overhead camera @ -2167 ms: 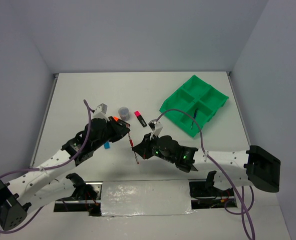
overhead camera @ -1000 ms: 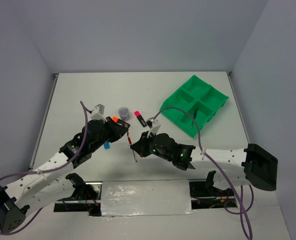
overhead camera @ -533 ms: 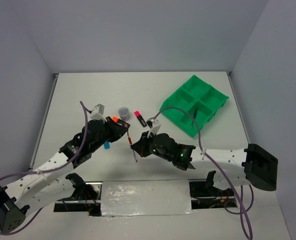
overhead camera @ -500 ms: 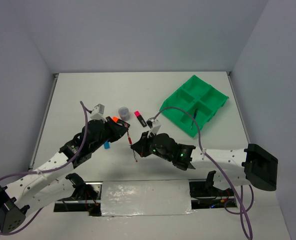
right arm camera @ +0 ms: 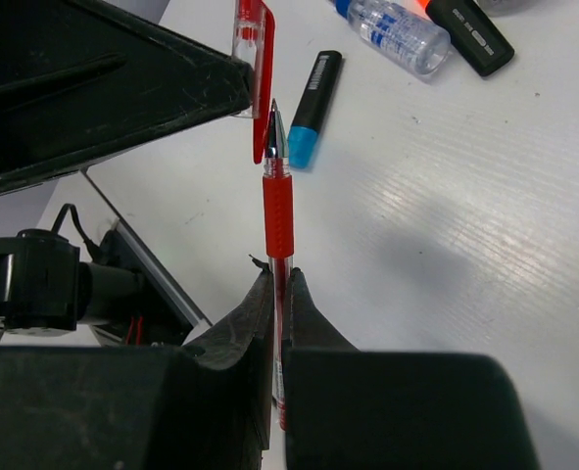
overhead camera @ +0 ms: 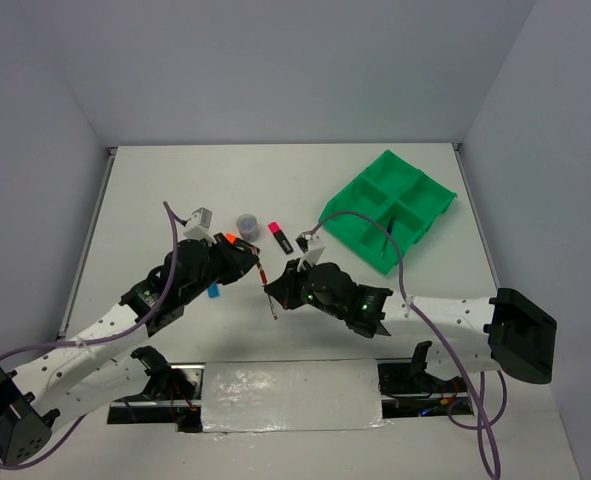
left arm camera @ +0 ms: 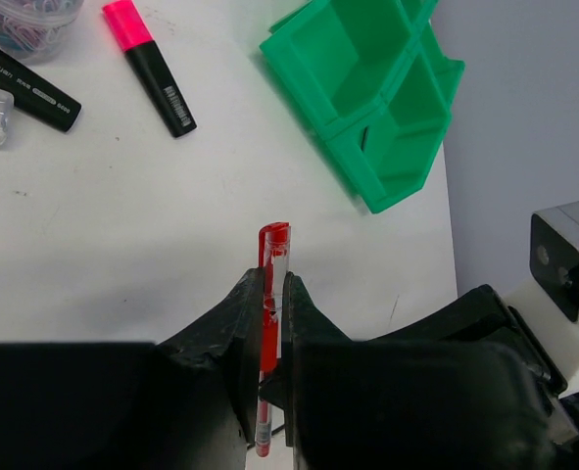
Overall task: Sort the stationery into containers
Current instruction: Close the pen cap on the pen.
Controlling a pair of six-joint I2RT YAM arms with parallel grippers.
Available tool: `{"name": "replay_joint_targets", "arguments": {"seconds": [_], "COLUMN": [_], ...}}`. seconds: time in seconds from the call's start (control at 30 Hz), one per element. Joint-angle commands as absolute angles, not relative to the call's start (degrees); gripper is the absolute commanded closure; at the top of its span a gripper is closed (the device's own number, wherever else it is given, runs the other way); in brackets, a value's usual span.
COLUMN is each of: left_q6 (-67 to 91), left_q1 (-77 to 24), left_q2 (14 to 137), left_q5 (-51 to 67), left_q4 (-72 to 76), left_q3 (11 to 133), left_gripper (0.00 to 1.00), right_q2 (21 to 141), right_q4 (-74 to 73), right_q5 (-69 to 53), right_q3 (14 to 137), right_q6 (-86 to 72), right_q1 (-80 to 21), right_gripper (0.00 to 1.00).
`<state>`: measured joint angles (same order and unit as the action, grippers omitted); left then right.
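Note:
My left gripper (overhead camera: pixel 258 268) (left arm camera: pixel 267 279) is shut on a clear pen cap with a red clip (left arm camera: pixel 274 245), held above the table. My right gripper (overhead camera: pixel 274 294) (right arm camera: pixel 277 279) is shut on a thin red pen (right arm camera: pixel 277 211) with its bare tip pointing up at that cap (right arm camera: pixel 252 34); tip and cap are almost touching. The two grippers meet in the middle of the table. The green four-compartment tray (overhead camera: pixel 415 188) (left arm camera: pixel 407 147) lies at the far right, with a dark pen (overhead camera: pixel 388 232) in its near compartment.
A pink highlighter (overhead camera: pixel 280 236) (left arm camera: pixel 150 65), an orange highlighter (overhead camera: pixel 230 238) (right arm camera: pixel 470 29), a grey round tub (overhead camera: pixel 246 221) and a clear-blue tube (right arm camera: pixel 397 31) lie just beyond the grippers. A blue highlighter (overhead camera: pixel 214 291) (right arm camera: pixel 309 98) lies under the left arm.
Both grippers have shifted slightly, bringing the pen tip and the cap closer together. The items on the table have not moved.

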<state>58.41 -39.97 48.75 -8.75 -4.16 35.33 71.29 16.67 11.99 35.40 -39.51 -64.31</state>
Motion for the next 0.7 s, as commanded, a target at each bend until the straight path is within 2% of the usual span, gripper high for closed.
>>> {"name": "replay_joint_targets", "arguments": {"seconds": [0.0, 0.13, 0.33, 0.67], "left_q6": [57.22, 57.57, 57.3, 57.48], "left_q1": [-40.25, -40.25, -40.25, -40.25], "left_q2": [48.43, 47.9, 47.72, 47.29], "left_q5": [-9.66, -11.16, -12.65, -13.71], "left_q4": [-1.84, -2.11, -3.34, -3.61], "left_q3": [34.72, 35.07, 36.21, 36.47], "left_gripper": [1.0, 1.0, 1.0, 1.0], "right_q2": [69.43, 71.36, 70.4, 72.07], "right_q4": [17.32, 17.58, 18.37, 19.6], "right_q5": [11.96, 8.35, 12.56, 8.7], "right_q3": [38.23, 39.2, 36.48, 37.09], "right_q6": [-38.76, -38.85, -42.1, -42.45], "right_q1": [-63.98, -63.98, -64.07, -64.07], "right_gripper": [1.0, 1.0, 1.0, 1.0]}}
